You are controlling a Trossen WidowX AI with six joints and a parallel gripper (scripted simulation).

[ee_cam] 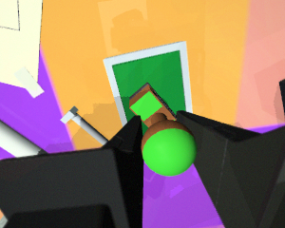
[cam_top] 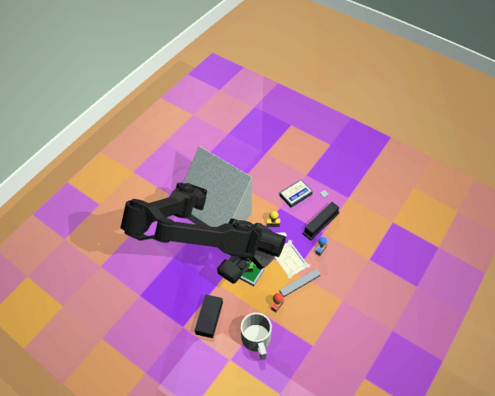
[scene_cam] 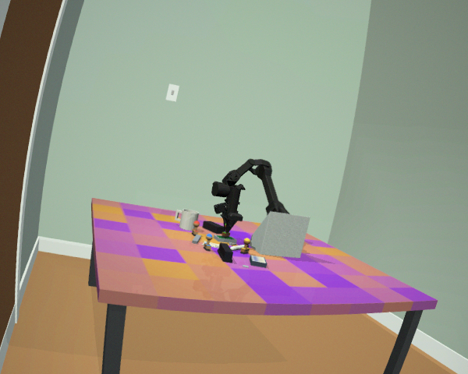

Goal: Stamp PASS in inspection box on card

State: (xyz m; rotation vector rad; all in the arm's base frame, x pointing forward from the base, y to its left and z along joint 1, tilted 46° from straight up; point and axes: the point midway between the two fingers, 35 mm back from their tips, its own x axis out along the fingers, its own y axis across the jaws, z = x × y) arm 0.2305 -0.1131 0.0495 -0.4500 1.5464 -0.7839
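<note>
My gripper is shut on the PASS stamp, which has a green ball knob, a brown neck and a square green-faced base. It holds the stamp upright with the base over the near-left part of the green ink pad, which has a white rim. I cannot tell whether the base touches the pad. The cream card with thin printed lines lies just right of the pad; the arm hides part of it.
A yellow-knob stamp, a blue-knob stamp and a red-knob stamp stand around the card. Also nearby are a grey bar, two black blocks, a white mug, a blue-labelled box and a grey wedge block.
</note>
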